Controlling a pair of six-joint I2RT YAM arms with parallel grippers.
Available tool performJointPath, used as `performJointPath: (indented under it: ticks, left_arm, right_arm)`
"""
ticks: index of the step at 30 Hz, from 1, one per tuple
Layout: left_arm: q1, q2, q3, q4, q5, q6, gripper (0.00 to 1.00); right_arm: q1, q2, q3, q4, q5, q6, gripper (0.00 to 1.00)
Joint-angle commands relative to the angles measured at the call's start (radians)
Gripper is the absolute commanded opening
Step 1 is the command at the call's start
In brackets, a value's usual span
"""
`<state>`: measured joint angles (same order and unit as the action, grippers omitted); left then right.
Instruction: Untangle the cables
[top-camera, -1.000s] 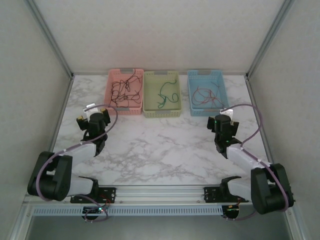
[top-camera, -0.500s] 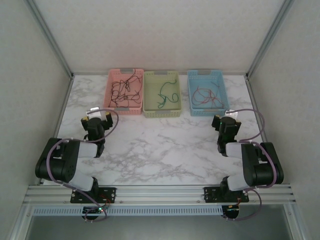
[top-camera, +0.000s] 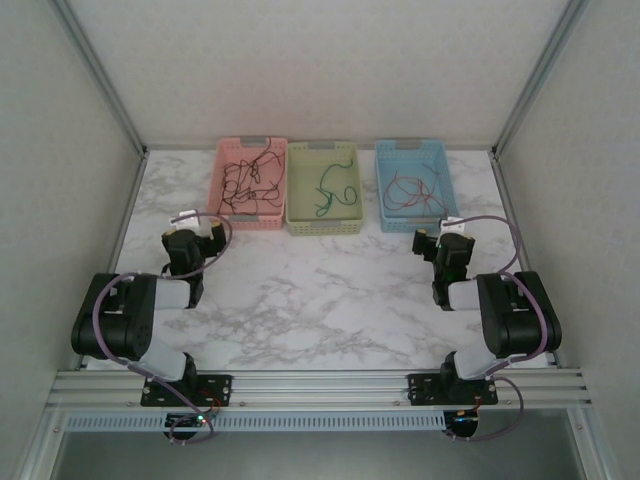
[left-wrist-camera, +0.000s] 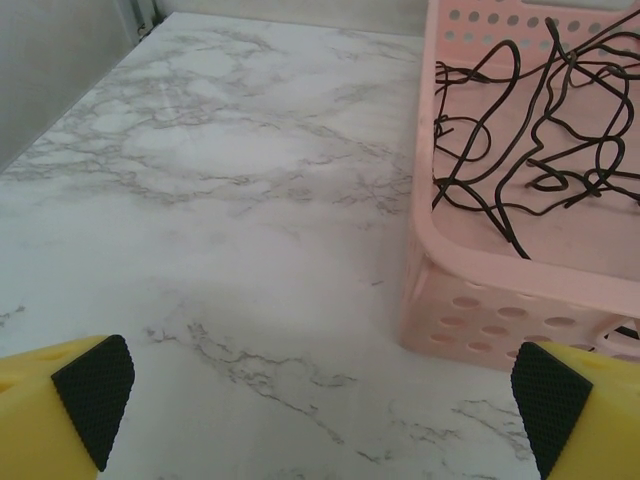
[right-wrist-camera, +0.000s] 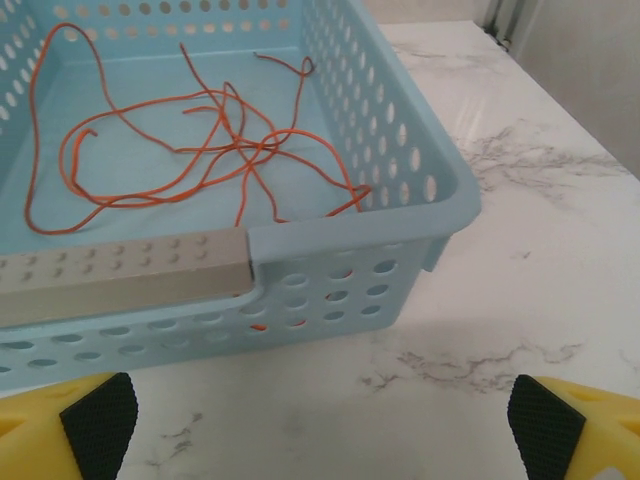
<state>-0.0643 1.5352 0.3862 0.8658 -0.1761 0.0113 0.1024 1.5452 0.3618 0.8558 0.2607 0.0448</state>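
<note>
We see left pincer (left-wrist-camera: 322, 400) and right pincer (right-wrist-camera: 320, 420) gaping, empty; black cables (left-wrist-camera: 530, 150) in pink basket (left-wrist-camera: 470, 290), orange cables (right-wrist-camera: 235, 142) in blue basket (right-wrist-camera: 400, 220), along bench (top-camera: 320, 290) far edge.

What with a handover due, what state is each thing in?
Black cables: tangled, in the pink basket.
Green cable: looped, in the green basket.
Orange cables: crossed over one another, in the blue basket.
Left gripper: open, empty.
Right gripper: open, empty.
</note>
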Motion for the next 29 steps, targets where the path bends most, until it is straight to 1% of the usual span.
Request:
performJointPath:
  ticks: [1,22,25,29]
  left_arm:
    - [0.004,0.003,0.011,-0.011,0.024,-0.018,1.0]
    - [0.005,0.003,0.011,-0.011,0.024,-0.017,1.0]
    - [0.004,0.003,0.012,-0.012,0.024,-0.017,1.0]
    - [0.004,0.003,0.011,-0.011,0.024,-0.019,1.0]
  right_arm:
    - [-0.003,-0.001,0.015,0.01,-0.008,0.0,0.99]
    - [-0.002,0.0,0.017,0.008,-0.01,0.0,0.99]
    - [-0.021,-0.003,0.029,-0.02,-0.051,0.01,0.99]
    - [-0.021,-0.005,0.018,-0.001,-0.056,0.006,0.99]
